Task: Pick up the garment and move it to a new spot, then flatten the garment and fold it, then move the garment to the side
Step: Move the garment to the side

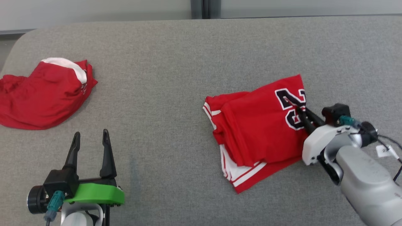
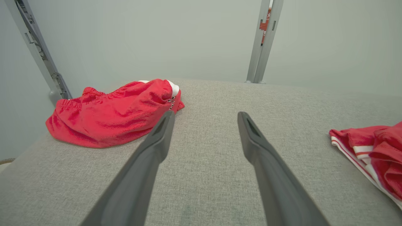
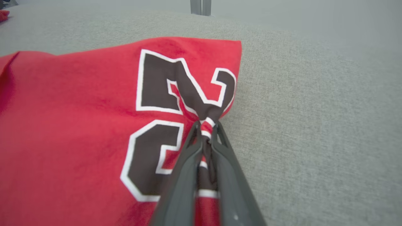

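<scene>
A folded red garment (image 1: 257, 125) with a black and white number and white-striped trim lies on the grey surface at the right. My right gripper (image 1: 296, 108) is shut on a pinch of its cloth at the number, near its right edge; the right wrist view shows the fabric (image 3: 94, 125) bunched between the closed fingers (image 3: 185, 163). The garment's striped edge (image 2: 367, 153) also shows at the right of the left wrist view. My left gripper (image 1: 89, 138) stands open at the lower left, holding nothing, its fingers (image 2: 147, 163) spread over bare surface.
A second red garment (image 1: 44, 94) with a white band lies crumpled at the far left (image 2: 116, 116). The grey padded surface (image 1: 176, 78) stretches between the two. A pale wall and a metal post (image 2: 262, 40) stand behind its far edge.
</scene>
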